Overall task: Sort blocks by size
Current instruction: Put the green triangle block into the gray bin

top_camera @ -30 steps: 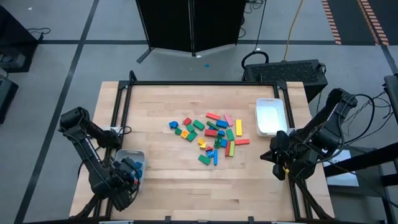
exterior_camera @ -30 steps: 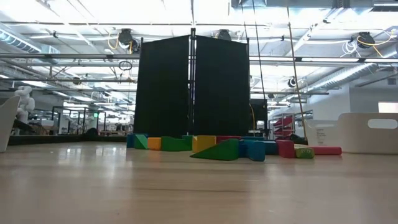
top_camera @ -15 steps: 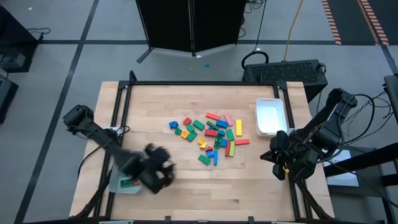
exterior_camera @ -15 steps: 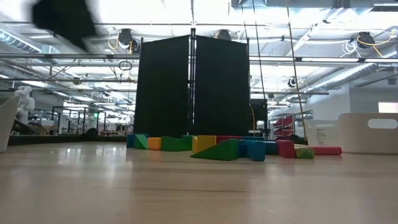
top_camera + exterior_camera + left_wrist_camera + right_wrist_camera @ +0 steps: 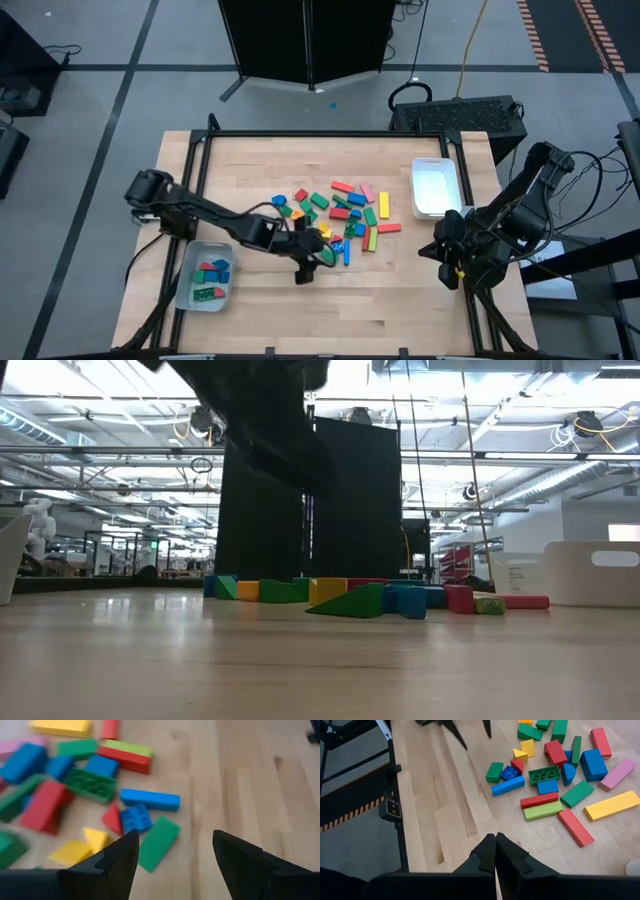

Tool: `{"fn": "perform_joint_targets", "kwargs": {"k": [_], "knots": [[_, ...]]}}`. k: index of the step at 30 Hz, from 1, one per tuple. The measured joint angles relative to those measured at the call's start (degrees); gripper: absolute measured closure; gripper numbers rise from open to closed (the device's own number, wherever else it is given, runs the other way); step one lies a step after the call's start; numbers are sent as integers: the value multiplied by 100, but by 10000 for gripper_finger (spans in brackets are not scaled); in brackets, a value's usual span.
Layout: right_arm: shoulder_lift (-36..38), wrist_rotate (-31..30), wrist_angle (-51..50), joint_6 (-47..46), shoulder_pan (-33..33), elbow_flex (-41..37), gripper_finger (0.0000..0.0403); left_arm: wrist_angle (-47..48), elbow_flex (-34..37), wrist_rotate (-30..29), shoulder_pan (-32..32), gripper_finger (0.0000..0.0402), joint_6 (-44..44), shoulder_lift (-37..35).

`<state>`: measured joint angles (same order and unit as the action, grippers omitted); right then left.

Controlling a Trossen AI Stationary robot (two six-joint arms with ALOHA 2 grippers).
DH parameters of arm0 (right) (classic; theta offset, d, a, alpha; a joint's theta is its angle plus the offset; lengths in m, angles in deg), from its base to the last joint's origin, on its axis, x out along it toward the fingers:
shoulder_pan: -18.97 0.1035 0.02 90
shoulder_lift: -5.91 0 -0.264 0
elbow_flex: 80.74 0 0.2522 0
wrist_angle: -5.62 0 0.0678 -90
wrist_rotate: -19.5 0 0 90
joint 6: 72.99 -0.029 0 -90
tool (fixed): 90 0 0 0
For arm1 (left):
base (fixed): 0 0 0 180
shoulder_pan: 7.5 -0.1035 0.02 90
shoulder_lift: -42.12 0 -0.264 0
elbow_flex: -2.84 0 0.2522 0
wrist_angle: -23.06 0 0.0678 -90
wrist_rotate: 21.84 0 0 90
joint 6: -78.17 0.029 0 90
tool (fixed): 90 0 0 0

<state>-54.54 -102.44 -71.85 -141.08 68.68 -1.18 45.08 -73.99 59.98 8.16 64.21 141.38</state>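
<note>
The blocks (image 5: 340, 218) lie as a loose pile of coloured cubes and bars on the middle of the wooden table. My left gripper (image 5: 303, 272) hangs open over the pile's near left edge, tilted down, with nothing between its fingers. In the left wrist view, a green bar (image 5: 159, 842), a blue studded cube (image 5: 136, 817) and a blue bar (image 5: 150, 799) lie flat just ahead of my left gripper (image 5: 175, 837). In the low view it shows as a dark blur (image 5: 280, 430). My right gripper (image 5: 447, 272) waits shut above the table's near right part, also shown in its wrist view (image 5: 495, 840).
A clear tray (image 5: 186, 290) at the near left holds a few blue, red and green blocks. A white tray (image 5: 436, 165) stands at the far right of the table. Bare wood lies along the near edge and between the pile and the trays.
My left gripper has swung from above the clear tray at the near left toward the table's right, to the near left edge of the pile, sinking a little and rolling about its own axis. The tray with its blocks now shows uncovered.
</note>
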Motion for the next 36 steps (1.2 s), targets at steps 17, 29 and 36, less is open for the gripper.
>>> {"fn": "perform_joint_targets", "kwargs": {"k": [17,29,36], "knots": [[0,2,-50,-20,0,0,403,-896,-13,451,-276,148,894,1402],[0,48,-57,3,0,0,403,-908,-28,528,-437,148,1413,1248],[0,46,-293,-3,0,0,403,-919,-33,792,-701,148,1590,1305]]}}
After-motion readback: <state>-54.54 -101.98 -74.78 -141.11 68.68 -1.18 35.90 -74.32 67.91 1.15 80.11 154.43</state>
